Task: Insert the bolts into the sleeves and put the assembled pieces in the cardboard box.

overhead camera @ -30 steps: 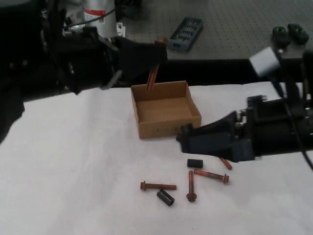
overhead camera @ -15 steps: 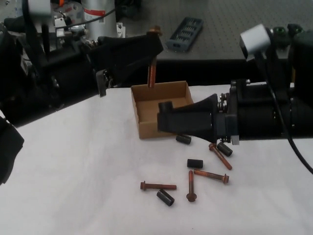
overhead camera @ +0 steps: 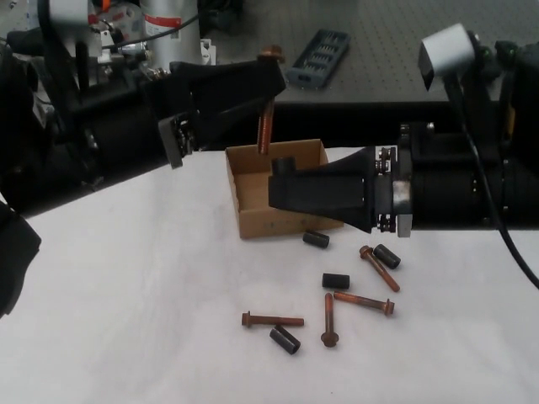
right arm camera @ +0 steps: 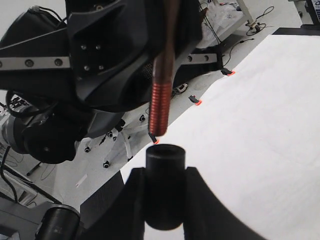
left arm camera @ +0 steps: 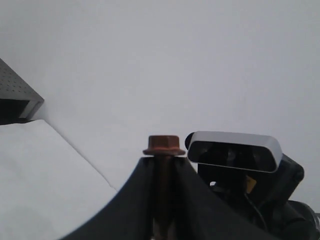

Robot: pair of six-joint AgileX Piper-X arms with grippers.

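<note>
White cloth; coppery bolt, threaded tip

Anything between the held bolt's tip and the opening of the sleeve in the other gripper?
Nothing visible. In the right wrist view the bolt hangs with its threaded tip just above the open top of the sleeve, with only an open gap between them. The left gripper holds the bolt, the right gripper the sleeve.

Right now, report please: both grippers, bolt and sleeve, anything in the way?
Left gripper shut on bolt, head up. Right gripper shut on sleeve, below bolt tip, not yet inserted. Gap between them free.
</note>
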